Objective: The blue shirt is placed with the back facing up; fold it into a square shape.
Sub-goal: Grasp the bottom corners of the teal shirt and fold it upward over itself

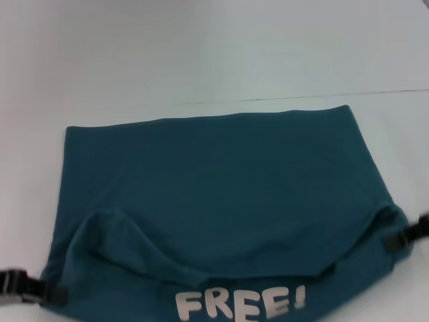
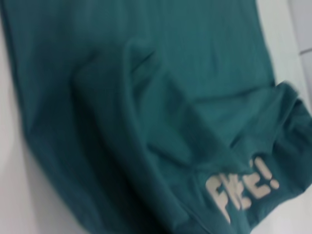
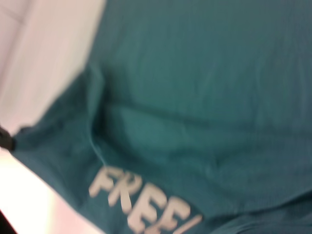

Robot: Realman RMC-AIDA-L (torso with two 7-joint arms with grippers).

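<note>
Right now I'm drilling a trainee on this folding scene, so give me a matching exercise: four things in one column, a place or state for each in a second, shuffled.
Column one:
1. blue shirt
2. left gripper
3. right gripper
4. FREE! lettering

Column two:
A. white, on the shirt's near edge
B. pinching the shirt's near corner on the robot's right
C. lying on the white table, near edge lifted
D. pinching the shirt's near corner on the robot's left

Pairs: 1-C, 2-D, 3-B, 4-A
</note>
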